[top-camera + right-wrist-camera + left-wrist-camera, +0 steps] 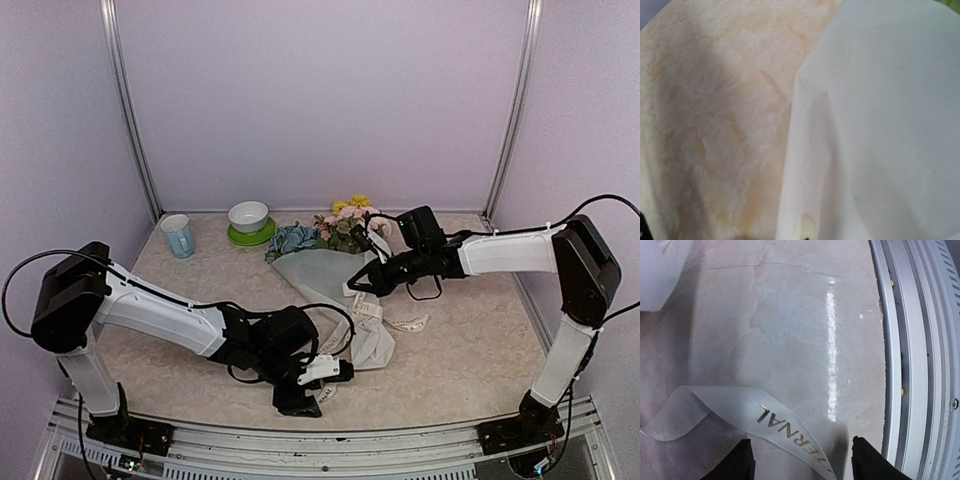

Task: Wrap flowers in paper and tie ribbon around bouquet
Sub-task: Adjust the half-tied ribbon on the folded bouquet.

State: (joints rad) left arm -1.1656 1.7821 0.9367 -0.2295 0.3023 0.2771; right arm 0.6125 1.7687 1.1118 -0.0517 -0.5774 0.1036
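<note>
The bouquet (322,268) is seen lying on the mottled beige table (470,350), right of centre. Its flowers (345,222), pink, yellow and blue-teal, are pointed toward the back wall. The white paper (330,300) wrapped around them is spread toward the near edge.

The right gripper (356,285) is held low over the middle of the paper cone with its jaws together. Whether any paper is pinched between them cannot be told. In the right wrist view, little is shown apart from the frosted sheet on the right and bare tabletop on the left.

The left gripper (801,450) is placed just off the near corner of the paper, close to the metal rail (900,365) at the table's front. Its two black fingers (742,462) are set apart, and the cream ribbon (735,402) is laid on the table between them, running from a curl on the left. It cannot be told whether it is touched by either finger. Gold lettering is printed along the ribbon, and only "ERNAL" can be read, upside down in the left wrist view.

At the back left, a pale blue mug (178,236) is stood beside a white bowl (248,214) that is set on a green plate (262,239).
</note>
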